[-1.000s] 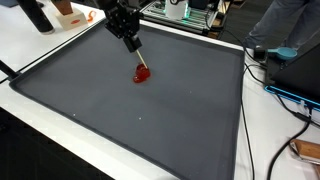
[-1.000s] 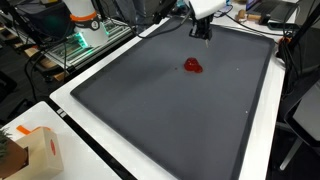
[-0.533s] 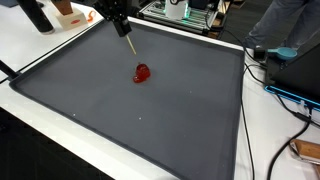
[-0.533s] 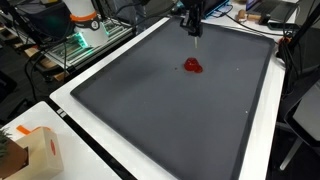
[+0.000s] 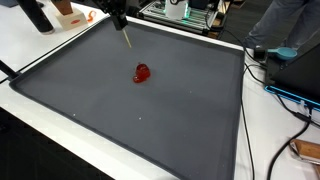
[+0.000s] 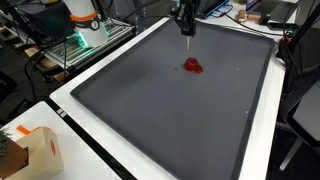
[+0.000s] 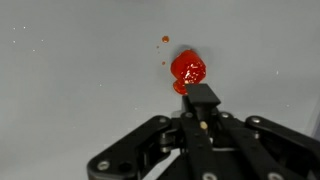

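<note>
A red blob (image 5: 142,72) lies on the dark grey mat (image 5: 190,120); it also shows in an exterior view (image 6: 193,66) and in the wrist view (image 7: 187,68), with small red specks beside it. My gripper (image 5: 120,22) hangs above and behind the blob, near the mat's far edge, and also shows in an exterior view (image 6: 186,20). It is shut on a thin stick-like tool (image 5: 127,39) whose tip points down, clear of the mat. In the wrist view the tool's pale end (image 7: 202,96) sits between the shut fingers (image 7: 203,108), just below the blob.
The mat (image 6: 170,110) lies on a white table. An orange and white box (image 6: 35,150) stands at a corner. Cables (image 5: 275,100) and equipment lie beside the mat. A shelf with gear (image 6: 80,35) stands behind.
The gripper has risen with the tool and drawn back from the red blob toward the mat's far edge. The blob has stayed in place.
</note>
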Controlling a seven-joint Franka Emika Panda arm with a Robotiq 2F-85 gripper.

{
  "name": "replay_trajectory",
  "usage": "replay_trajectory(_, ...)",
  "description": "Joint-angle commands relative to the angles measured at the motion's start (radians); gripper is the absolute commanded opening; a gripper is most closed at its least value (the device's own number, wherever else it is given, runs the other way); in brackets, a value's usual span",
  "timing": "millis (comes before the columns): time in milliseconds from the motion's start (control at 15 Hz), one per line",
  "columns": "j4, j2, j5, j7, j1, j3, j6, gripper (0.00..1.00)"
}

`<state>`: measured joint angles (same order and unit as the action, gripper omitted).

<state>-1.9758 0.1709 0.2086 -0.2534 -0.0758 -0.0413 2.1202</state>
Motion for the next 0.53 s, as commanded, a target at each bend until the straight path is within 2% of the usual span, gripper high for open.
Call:
replay_trajectory(0,0.002,0.0,0.0,-0.001,0.012,0.011,-0.003,0.13)
replay_trajectory(200,0.002,0.0,-0.001,-0.001,0.013,0.013,-0.004,0.13)
replay_trajectory(267,0.002,0.0,-0.001,-0.001,0.013,0.013,-0.004,0.03)
replay_trajectory(467,-0.004,0.017,0.067,-0.065,-0.006,0.011,0.011,0.03)
